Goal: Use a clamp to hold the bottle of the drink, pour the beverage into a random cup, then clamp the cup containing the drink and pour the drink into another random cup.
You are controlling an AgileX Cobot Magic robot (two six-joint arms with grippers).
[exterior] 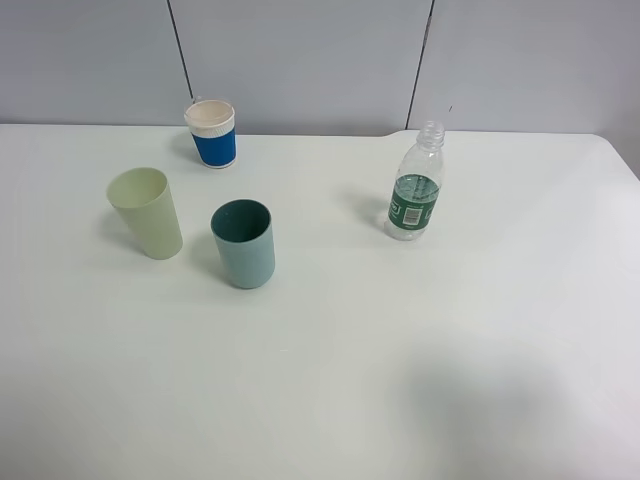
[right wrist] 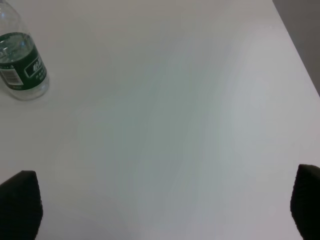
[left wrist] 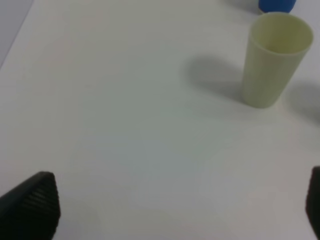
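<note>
The bottle (exterior: 415, 183) stands upright and uncapped on the white table (exterior: 400, 380), right of centre, with clear drink (exterior: 413, 200) in its lower part; the right wrist view shows the bottle (right wrist: 21, 65) too. A teal cup (exterior: 243, 243) stands left of centre, and I cannot tell whether it holds liquid. The pale yellow-green cup (exterior: 147, 212) is to its left and also appears as the cup (left wrist: 273, 59) in the left wrist view. A blue-and-white paper cup (exterior: 211, 132) stands at the back. Both clamps are out of the high view. My left gripper (left wrist: 175, 205) and right gripper (right wrist: 162, 205) stand open over bare table.
A grey panelled wall (exterior: 300, 60) runs behind the table. The table's right edge (right wrist: 295, 50) shows in the right wrist view, its left edge (left wrist: 17, 35) in the left wrist view. A blue paper cup (left wrist: 276, 5) peeks in behind the pale cup.
</note>
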